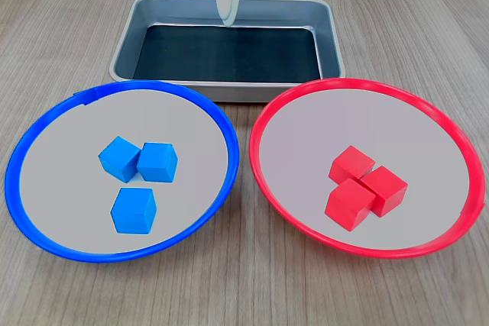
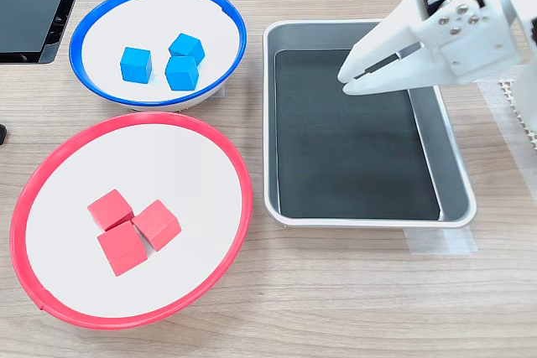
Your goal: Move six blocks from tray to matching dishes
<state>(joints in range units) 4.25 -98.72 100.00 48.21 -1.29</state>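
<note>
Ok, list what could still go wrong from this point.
1. The white gripper hangs low over the silver metal tray, its jaws nearly shut on nothing; a careless retreat might clip the tray wall.
2. The three red cubes sit bunched in the red-rimmed round dish, and the three blue cubes in the blue-rimmed dish; a knock to either dish could scatter them.
</note>
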